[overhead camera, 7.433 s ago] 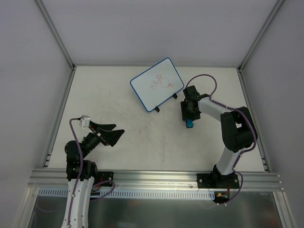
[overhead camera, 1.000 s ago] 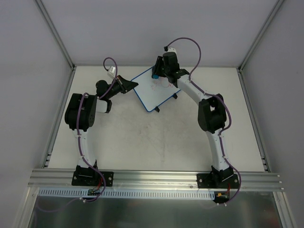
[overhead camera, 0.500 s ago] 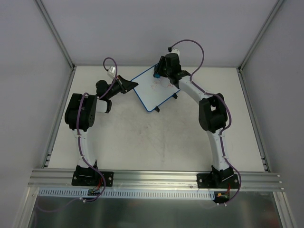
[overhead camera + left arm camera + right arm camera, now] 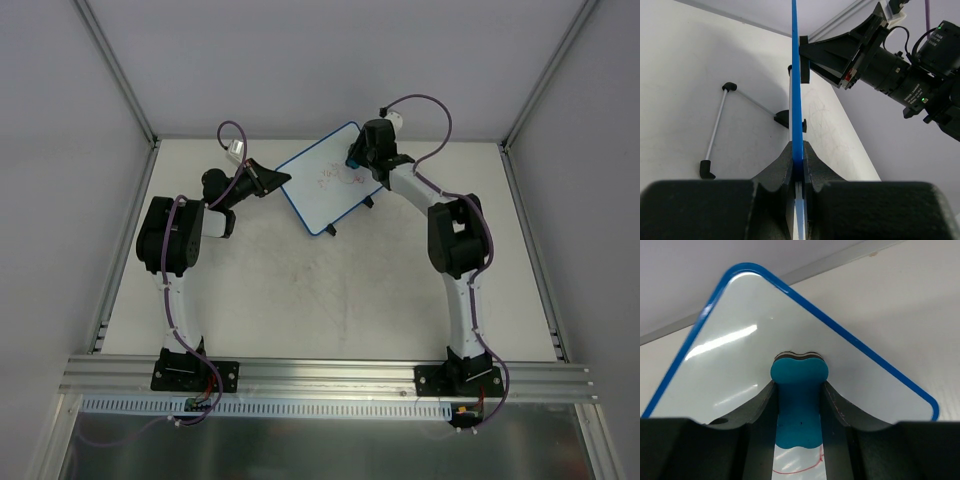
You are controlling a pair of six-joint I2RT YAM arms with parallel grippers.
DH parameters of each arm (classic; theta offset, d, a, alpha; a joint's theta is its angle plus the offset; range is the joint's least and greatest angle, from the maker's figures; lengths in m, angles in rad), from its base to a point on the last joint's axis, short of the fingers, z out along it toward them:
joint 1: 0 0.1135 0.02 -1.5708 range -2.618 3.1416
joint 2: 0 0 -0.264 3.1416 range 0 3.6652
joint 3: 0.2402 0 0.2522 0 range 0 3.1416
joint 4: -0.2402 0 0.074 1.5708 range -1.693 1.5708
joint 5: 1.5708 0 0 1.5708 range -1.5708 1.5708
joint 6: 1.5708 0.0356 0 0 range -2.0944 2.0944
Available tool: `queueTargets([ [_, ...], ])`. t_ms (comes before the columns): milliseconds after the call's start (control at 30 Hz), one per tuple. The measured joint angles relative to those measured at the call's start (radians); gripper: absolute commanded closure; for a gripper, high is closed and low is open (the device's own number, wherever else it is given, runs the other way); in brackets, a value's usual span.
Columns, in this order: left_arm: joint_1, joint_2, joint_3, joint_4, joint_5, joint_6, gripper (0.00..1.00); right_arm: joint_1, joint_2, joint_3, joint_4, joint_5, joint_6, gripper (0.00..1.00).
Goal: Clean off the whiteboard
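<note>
The whiteboard (image 4: 320, 195) is pinched by left pincer (image 4: 797, 157), while right pincer (image 4: 799, 385) clamps an eraser (image 4: 799, 415), seemingly on it.

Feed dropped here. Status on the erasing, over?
Left gripper shut on whiteboard edge. Right gripper shut on eraser, at board face. Red marks visible. Nothing blocking.
</note>
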State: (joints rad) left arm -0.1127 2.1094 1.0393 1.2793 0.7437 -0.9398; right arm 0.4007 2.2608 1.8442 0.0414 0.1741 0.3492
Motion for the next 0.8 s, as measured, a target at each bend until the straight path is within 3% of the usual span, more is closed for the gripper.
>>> queueTargets([
  [267, 0.000, 0.000, 0.000, 0.000, 0.003, 0.001, 1.00, -0.026, -0.036, -0.088, -0.054, 0.092, 0.031, 1.00],
  [800, 0.000, 0.000, 0.000, 0.001, 0.005, 0.001, 1.00, -0.014, -0.036, -0.074, -0.014, 0.016, -0.016, 1.00],
])
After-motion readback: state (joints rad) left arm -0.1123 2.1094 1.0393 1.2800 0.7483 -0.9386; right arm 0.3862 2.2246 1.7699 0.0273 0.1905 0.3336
